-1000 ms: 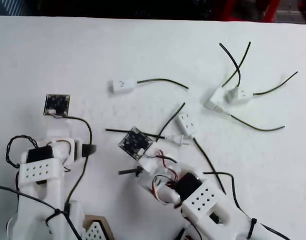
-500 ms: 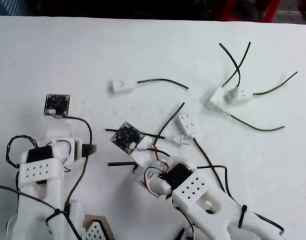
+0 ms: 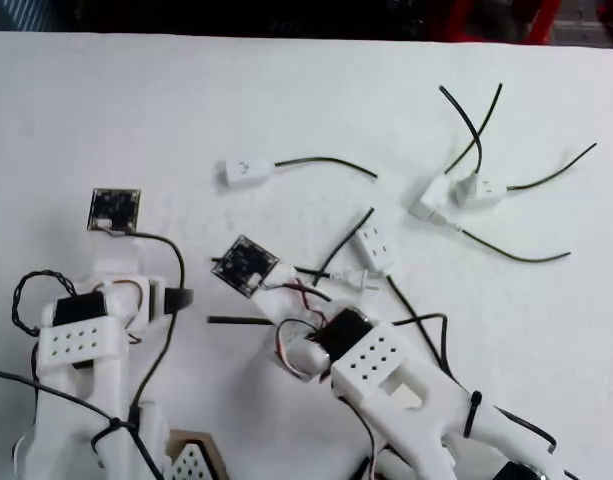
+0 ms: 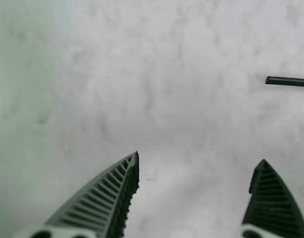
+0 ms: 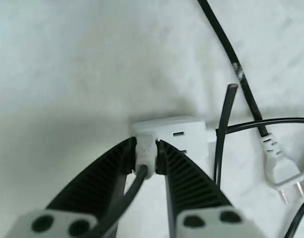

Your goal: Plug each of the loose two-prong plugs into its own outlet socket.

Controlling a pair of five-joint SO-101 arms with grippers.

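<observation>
White is the desk (image 3: 136,100), and two white arms are seen at its near edge in the high view. Black wires are spread over the desk.

The left gripper (image 4: 200,158) is held over a bare part of the desk. Its two fingers are spread wide and nothing is held between them. One black wire end (image 4: 288,82) is seen a little way beyond the fingers.

The right gripper (image 5: 145,146) is closed tight on one small white plug (image 5: 145,158), which has a black wire coming out of its back. The held plug is pressed against the end of one white socket block (image 5: 176,134), which lies flat on the desk with two small slots showing on top. How far the plug is pushed in cannot be told. One loose plug (image 5: 278,166) with two metal prongs lies near that block and is not touching it.

In the high view two white socket blocks with black wires are seen apart: one far block (image 3: 248,170) and one middle block (image 3: 374,245). At the far right, two white pieces (image 3: 456,193) lie touching each other. It cannot be told if they are joined
</observation>
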